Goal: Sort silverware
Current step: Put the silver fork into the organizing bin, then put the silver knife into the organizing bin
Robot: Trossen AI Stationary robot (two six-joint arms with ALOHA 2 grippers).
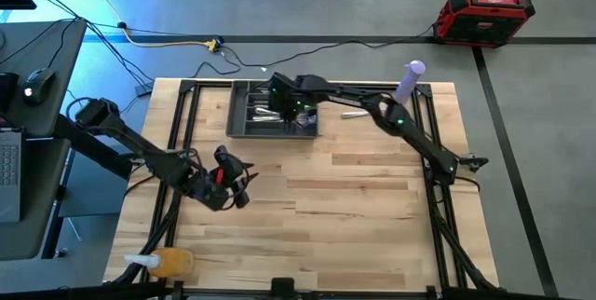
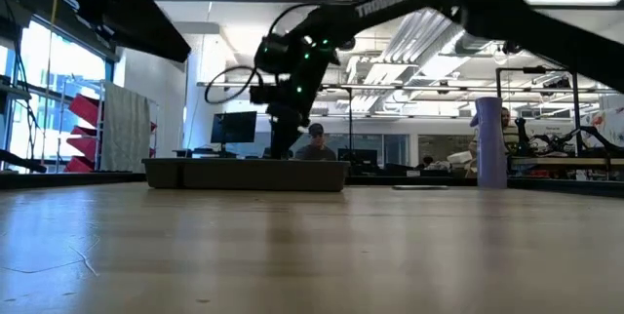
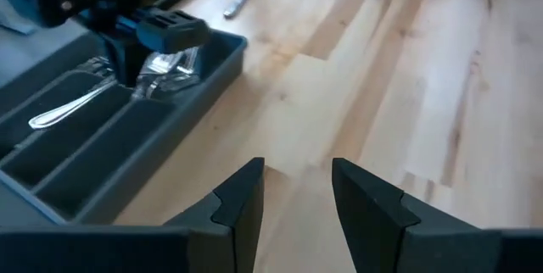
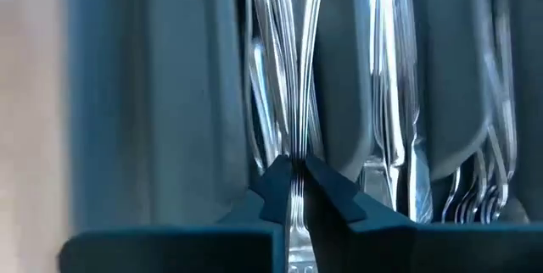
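Silverware [image 4: 293,95]: slim, bright, mirror-finished metal pieces, long narrow handles lying lengthwise in the compartments of the dark grey tray [image 1: 244,130]; fork tines visible in one compartment, a spoon [image 3: 72,106] lying flat in another. One further piece [image 1: 353,113] loose on the tabletop [image 1: 372,207] just beside the tray, toward the purple bottle [image 1: 409,81]. Right tool [image 4: 295,180] lowered into the tray, fingers pressed together on a thin shiny handle of one silverware piece, the rest of that piece running away along the compartment. Left tool [image 3: 297,192] well apart from the tray, over bare tabletop, fingers apart, nothing between them. Tray at the far edge of the tabletop, a person seated in the room behind it in the low view. Orange-filled bottle [image 1: 168,263] lying at the near corner of the tabletop, far from the tray.
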